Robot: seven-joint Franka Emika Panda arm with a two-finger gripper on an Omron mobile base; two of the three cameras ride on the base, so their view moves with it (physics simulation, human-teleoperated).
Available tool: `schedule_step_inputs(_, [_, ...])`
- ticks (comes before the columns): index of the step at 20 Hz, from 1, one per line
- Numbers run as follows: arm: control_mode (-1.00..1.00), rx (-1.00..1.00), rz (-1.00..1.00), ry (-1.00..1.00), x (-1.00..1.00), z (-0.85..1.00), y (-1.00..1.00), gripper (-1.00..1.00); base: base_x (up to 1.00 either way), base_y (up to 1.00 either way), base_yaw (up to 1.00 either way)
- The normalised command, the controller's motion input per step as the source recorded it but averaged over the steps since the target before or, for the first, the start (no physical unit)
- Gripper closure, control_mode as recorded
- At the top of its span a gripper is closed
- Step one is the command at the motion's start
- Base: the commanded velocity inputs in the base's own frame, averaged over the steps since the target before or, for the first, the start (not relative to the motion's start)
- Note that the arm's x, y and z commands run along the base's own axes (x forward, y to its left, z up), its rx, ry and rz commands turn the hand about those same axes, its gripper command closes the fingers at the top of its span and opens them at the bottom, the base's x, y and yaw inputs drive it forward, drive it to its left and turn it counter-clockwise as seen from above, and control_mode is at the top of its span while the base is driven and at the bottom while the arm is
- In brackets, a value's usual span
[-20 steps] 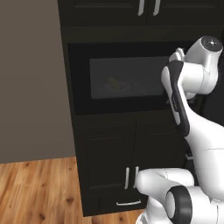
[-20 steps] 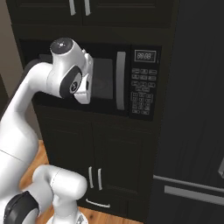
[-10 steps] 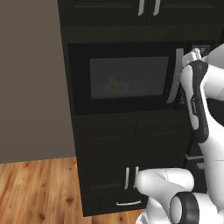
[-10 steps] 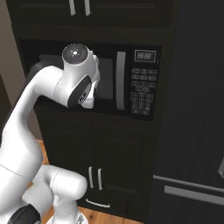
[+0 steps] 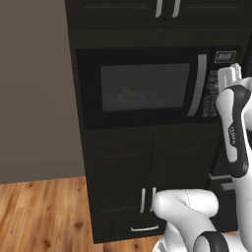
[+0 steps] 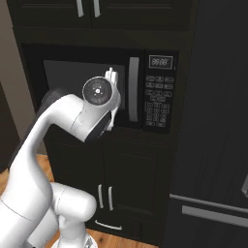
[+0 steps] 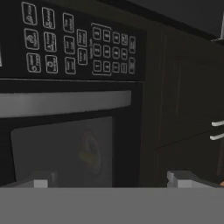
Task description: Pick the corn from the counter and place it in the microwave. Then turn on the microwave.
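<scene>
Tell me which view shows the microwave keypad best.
The right base view: the whole keypad faces the camera, unblocked, under the display. The hand view shows it close but rolled sideways and cropped. In the left base view the arm covers most of it.

The arm (image 6: 58,145) is glossy white, built of rounded, tube-like segments that swell into bulbous housings at each joint. Dark grey bands separate the segments. At centre left of the right base frame a round dark cap with a small pale hub closes one joint. At the right edge of the left base frame a black strip with small pale lettering runs along a white link.
</scene>
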Motion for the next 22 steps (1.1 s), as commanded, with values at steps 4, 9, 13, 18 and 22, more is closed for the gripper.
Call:
schedule_step_inputs(4, [-1.0, 0.0, 0.0, 0.0, -0.01, -0.06, -0.25, -1.0, 0.0, 0.0, 0.0])
schedule_step_inputs(9, [-1.0, 0.0, 0.0, 0.03, -0.04, -0.01, -0.28, -1.0, 0.0, 0.0, 0.0])
schedule_step_inputs(13, [-1.0, 0.0, 0.0, 0.03, -0.05, 0.0, -0.18, -1.0, 0.0, 0.0, 0.0])
schedule_step_inputs(18, [-1.0, 0.0, 0.0, -0.01, -0.12, 0.0, -0.16, -1.0, 0.0, 0.0, 0.0])
schedule_step_inputs(22, [-1.0, -0.04, 0.0, -0.1, -0.11, -0.03, -0.03, -1.0, 0.0, 0.0, 0.0])
